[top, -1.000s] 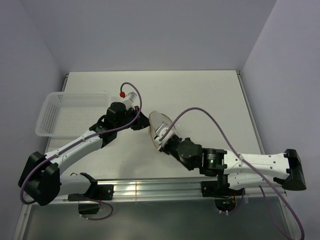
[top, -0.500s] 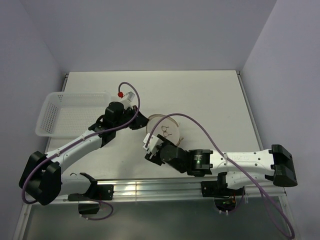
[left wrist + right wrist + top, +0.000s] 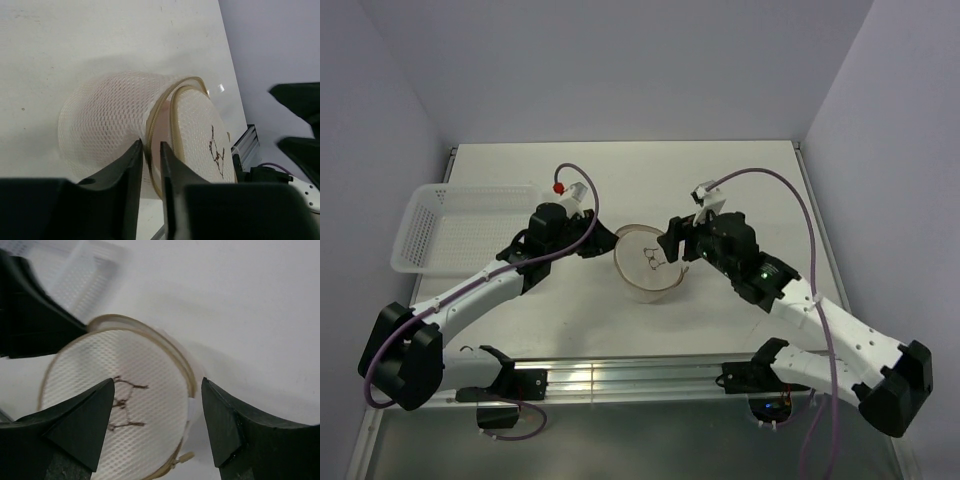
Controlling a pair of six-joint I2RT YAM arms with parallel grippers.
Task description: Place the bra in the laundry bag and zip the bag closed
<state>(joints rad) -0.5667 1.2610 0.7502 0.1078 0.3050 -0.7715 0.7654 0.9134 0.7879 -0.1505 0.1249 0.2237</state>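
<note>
Now | left gripper (image 3: pixel 151 146): my fingers narrow, rim of laundry bag (image 3: pixel 648 262) between them, cannot tell whether they grip | right gripper (image 3: pixel 156 385): my fingers wide, empty, near bag's marked face | bag: upright on table (image 3: pixel 740 180), between both grippers

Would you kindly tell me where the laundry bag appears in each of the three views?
Top external: laundry bag at the centre of the table, right of the white basket.
Left wrist: it fills the middle, rim rising from the left gripper.
Right wrist: lower left, partly framed by the right gripper.
Shared landmark: the dark mark on its round face.
</note>
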